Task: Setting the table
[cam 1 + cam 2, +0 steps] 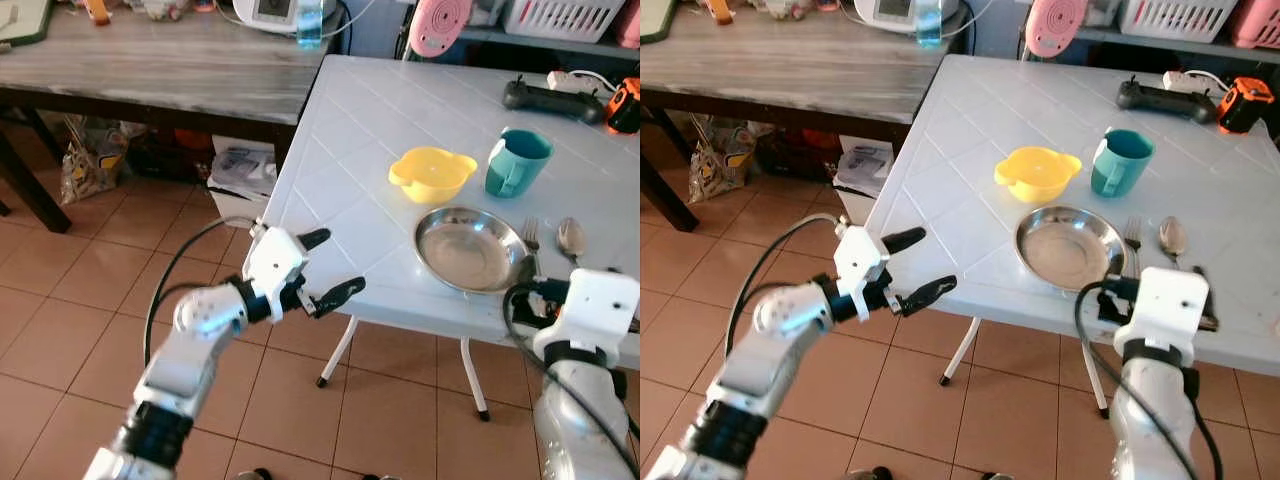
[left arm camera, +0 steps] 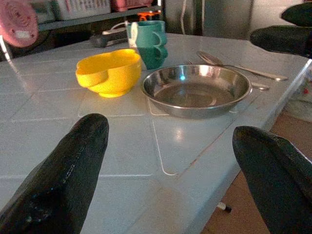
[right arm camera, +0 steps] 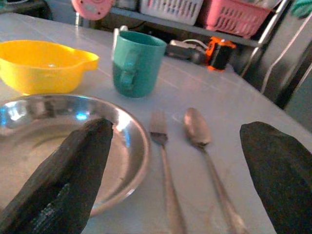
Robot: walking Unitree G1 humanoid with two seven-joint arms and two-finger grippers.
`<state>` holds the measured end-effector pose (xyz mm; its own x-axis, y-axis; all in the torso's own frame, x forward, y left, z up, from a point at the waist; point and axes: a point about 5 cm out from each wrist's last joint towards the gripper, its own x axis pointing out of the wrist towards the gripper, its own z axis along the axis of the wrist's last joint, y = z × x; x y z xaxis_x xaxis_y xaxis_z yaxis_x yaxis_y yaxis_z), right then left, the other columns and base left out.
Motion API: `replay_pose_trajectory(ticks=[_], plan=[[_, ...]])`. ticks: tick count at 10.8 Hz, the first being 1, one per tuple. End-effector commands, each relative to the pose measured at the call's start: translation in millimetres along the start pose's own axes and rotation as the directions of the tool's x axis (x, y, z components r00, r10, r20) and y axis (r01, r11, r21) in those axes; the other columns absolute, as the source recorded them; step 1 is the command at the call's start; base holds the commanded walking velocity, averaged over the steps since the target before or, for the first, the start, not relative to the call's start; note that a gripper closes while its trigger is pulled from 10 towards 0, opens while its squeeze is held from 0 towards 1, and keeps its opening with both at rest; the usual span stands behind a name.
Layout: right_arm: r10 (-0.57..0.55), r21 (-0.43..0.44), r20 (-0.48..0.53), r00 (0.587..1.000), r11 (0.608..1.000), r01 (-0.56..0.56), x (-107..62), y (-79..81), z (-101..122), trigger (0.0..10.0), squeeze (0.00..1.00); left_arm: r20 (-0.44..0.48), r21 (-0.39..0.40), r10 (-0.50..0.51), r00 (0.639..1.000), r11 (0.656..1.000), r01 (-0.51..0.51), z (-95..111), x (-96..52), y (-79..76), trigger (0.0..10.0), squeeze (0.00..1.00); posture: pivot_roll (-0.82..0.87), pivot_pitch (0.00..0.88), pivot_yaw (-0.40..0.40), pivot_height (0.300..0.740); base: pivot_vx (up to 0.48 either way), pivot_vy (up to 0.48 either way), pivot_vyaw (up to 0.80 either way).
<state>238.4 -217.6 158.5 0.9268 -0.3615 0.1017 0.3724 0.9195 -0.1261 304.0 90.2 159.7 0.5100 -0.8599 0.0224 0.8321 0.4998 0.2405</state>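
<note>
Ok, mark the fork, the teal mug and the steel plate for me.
fork (image 3: 163, 146): right wrist view, on its neck just below the tines.
teal mug (image 1: 518, 160): left eye view, on the outer wall.
steel plate (image 1: 1118, 236): right eye view, on the rim's right edge.

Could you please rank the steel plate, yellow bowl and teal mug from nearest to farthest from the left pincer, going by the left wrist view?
1. Round stainless-steel plate, near the table edge.
2. Yellow plastic bowl, behind the plate.
3. Teal plastic mug, farthest back.

The left pincer is open.

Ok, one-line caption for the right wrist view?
Open right gripper over fork and spoon, beside steel plate.
</note>
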Motion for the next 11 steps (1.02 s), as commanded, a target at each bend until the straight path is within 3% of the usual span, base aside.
replay_pose_trajectory(ticks=[1, 3, 5, 7, 8, 10, 11], plan=[[-0.016, 0.007, -0.014, 1.0, 1.0, 0.016, 3.2, -5.6, 1.8, 10.0, 0.0, -0.024, 0.018, -0.047, 0.999, 0.999, 0.047, -1.0, 1.8, -2.0, 10.0, 0.0, 0.07, 0.147, -0.037, 0.74, 0.0, 0.0, 0.0], [-0.008, 0.148, -0.067, 0.998, 0.989, 0.017, 19.1, -6.0, -1.3, 10.0, 0.0, -0.057, 0.068, -0.093, 0.994, 0.993, 0.097, -4.6, 3.7, -8.1, 10.0, 0.0, 0.08, 0.14, -0.038, 0.74, 0.0, 0.0, 0.0], [-0.027, 0.105, -0.058, 0.998, 0.994, 0.033, 40.8, -14.5, 8.8, 10.0, 0.0, -0.081, 0.086, -0.119, 0.99, 0.988, 0.126, -8.6, 2.2, -11.1, 10.0, 0.0, 0.08, 0.14, -0.032, 0.74, 0.0, 0.0, 0.0], [-0.021, 0.052, -0.121, 0.992, 0.998, 0.027, 60.7, -10.5, 3.9, 10.0, 0.0, -0.085, 0.079, -0.13, 0.988, 0.987, 0.137, -9.6, 2.3, -14.5, 10.0, 0.0, 0.08, 0.153, -0.026, 0.74, 0.0, 0.0, 0.0], [0.009, 0.08, -0.155, 0.988, 0.997, 0.004, 71.7, -4.9, -1.8, 10.0, 0.0, -0.085, 0.08, -0.14, 0.986, 0.986, 0.147, -10.5, 2.4, -16.8, 10.0, 0.0, 0.09, 0.158, -0.028, 0.74, 0.0, 0.0, 0.0], [0.023, 0.092, -0.141, 0.99, 0.996, -0.01, 81.0, 0.6, -0.6, 10.0, 1.0, -0.09, 0.078, -0.134, 0.987, 0.987, 0.142, -12.7, 1.2, -17.1, 10.0, 0.0, 0.09, 0.164, -0.032, 0.74, 0.0, 0.0, 0.0], [0.056, 0.103, -0.171, 0.984, 0.994, -0.039, 85.0, 9.7, -6.1, 10.0, 1.0, -0.092, 0.078, -0.13, 0.987, 0.987, 0.137, -13.0, -0.1, -17.2, 10.0, 0.0, 0.11, 0.167, -0.037, 0.74, 0.0, 0.0, 0.0]])
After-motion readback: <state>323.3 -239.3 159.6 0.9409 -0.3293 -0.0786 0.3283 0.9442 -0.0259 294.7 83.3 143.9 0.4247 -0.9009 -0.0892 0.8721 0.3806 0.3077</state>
